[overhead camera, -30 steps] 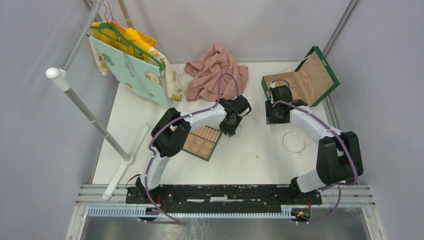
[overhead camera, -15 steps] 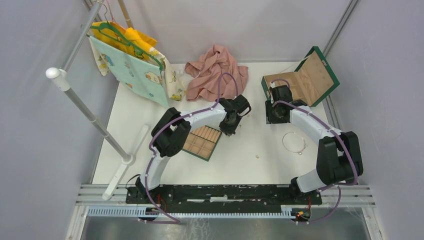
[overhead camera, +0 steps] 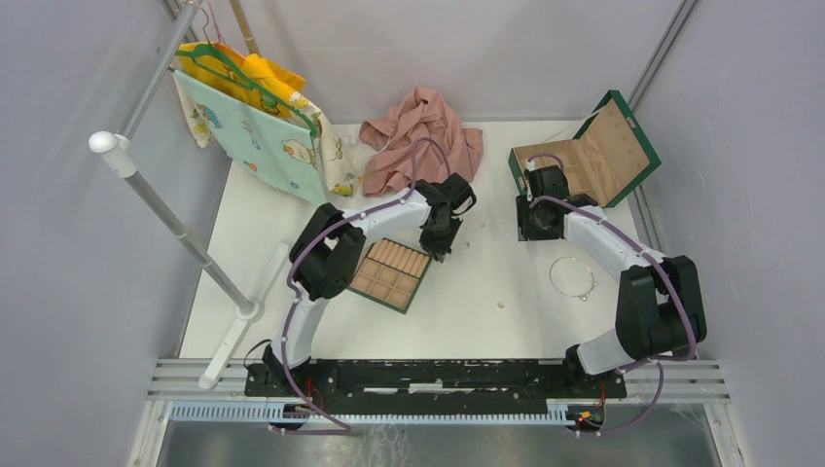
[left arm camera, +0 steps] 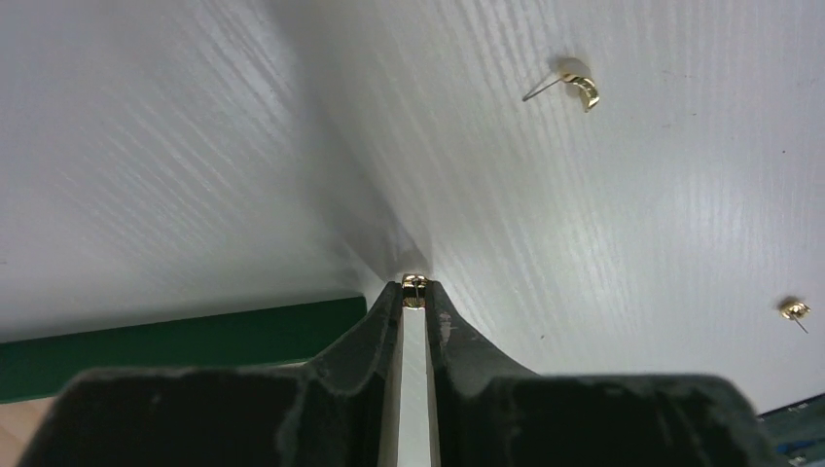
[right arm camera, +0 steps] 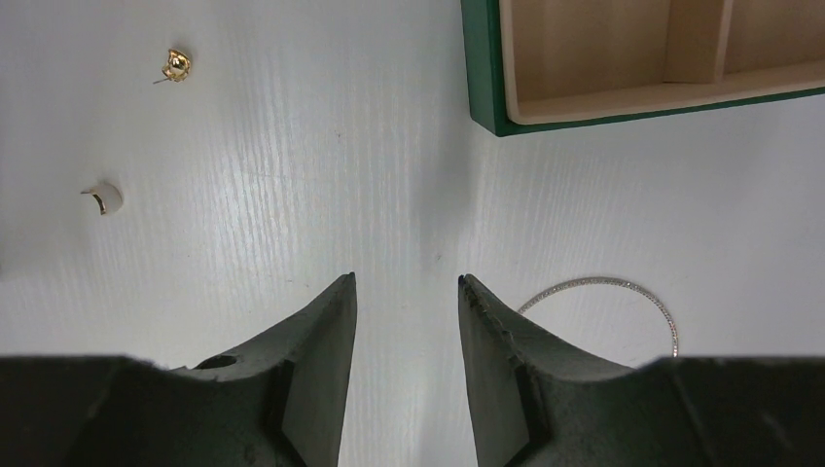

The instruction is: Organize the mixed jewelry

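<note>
While one pale bead (overhead camera: pixel 501 305) lies alone nearest the arm bases, at about 5 o'clock from the middle of the table (overhead camera: pixel 457 326), the tray (overhead camera: pixel 389 279) of tan compartments sits at 8 o'clock, close enough that the left pincer (left arm camera: pixel 414 294) has only a short carry. That pincer hangs just off the tray's 2 o'clock corner, clenched on a small gold piece (left arm camera: pixel 414 284) nipped at its very tips. Such a tip hold is probably the only way to lift something so tiny off a flat surface. From above this catch cannot be seen; only the left wrist view shows it, along with a pale curved earring (left arm camera: pixel 576 83) at 1 o'clock and a gold stud (left arm camera: pixel 793 309) at 4 o'clock, both lying loose. The silvery wire loop (overhead camera: pixel 572 277) rests at 4 o'clock from the middle. A little farther, at 2 o'clock, the right pincer (right arm camera: pixel 407 284) is released and empty, likely waiting its turn. Its wrist view catches part of the loop at 4 o'clock and, at 1 o'clock, the inner dividers of the open green box (overhead camera: pixel 587 156), which can also be made out from above. Farthest, a pink cloth (overhead camera: pixel 420 144) lies at 12 o'clock and clothes on a hanger (overhead camera: pixel 258 117) at 10 o'clock.
</note>
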